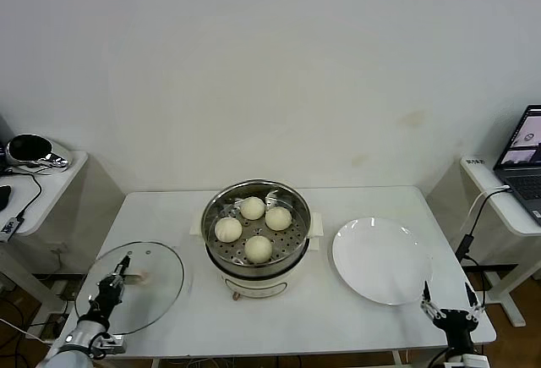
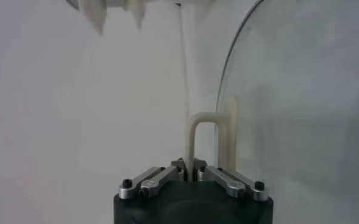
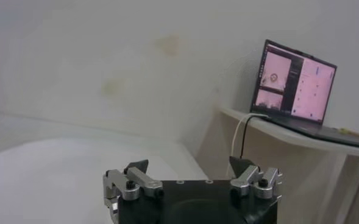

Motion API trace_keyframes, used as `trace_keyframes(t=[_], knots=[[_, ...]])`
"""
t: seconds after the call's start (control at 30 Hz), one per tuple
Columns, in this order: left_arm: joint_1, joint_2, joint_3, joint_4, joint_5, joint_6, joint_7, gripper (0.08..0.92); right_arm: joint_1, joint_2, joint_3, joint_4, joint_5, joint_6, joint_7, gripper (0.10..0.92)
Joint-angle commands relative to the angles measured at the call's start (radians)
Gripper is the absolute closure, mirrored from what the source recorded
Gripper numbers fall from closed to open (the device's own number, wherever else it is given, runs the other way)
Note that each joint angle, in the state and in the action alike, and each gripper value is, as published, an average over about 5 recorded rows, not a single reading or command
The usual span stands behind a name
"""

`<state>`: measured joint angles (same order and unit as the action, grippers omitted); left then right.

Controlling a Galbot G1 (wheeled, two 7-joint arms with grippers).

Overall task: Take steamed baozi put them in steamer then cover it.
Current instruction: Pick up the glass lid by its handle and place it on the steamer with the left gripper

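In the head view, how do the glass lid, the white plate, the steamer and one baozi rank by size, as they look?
1. Steamer, glass lid and white plate: they look alike, no clear order.
2. One baozi: clearly smallest.

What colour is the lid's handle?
Cream-white, on the clear glass lid; the handle shows best in the left wrist view.

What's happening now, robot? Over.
Left hand shut on glass lid handle. Right hand open, idle by plate. Four baozi in steamer. Nothing blocking.
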<state>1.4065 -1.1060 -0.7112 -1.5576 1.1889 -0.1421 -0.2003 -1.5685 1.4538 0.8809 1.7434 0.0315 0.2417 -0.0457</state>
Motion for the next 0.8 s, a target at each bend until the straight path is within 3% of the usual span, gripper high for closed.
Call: trace_keyframes(t=[0.03, 0.27, 0.53, 0.67, 0.8], knots=[[0.105, 0.063, -0.103, -0.337, -0.162, 0.259, 0.121, 0.857, -0.001, -0.001, -0.010, 0.007, -0.011, 0.003, -0.002, 0.203], [0.074, 0.148, -0.046, -0.482, -0.301, 0.412, 0.195, 0.857, -0.004, 0.001, -0.023, 0.018, -0.025, 0.004, -0.002, 0.203], [-0.126, 0.254, 0.249, -0.521, -0.434, 0.546, 0.231, 0.857, -0.022, 0.009, -0.038, 0.040, -0.050, 0.008, 0.001, 0.203], [-0.284, 0.242, 0.442, -0.465, -0.419, 0.583, 0.236, 0.857, -0.027, 0.022, -0.042, 0.056, -0.065, 0.004, 0.010, 0.203], [-0.426, 0.181, 0.593, -0.443, -0.327, 0.648, 0.297, 0.857, -0.027, 0.035, -0.047, 0.060, -0.085, 0.006, 0.015, 0.203]])
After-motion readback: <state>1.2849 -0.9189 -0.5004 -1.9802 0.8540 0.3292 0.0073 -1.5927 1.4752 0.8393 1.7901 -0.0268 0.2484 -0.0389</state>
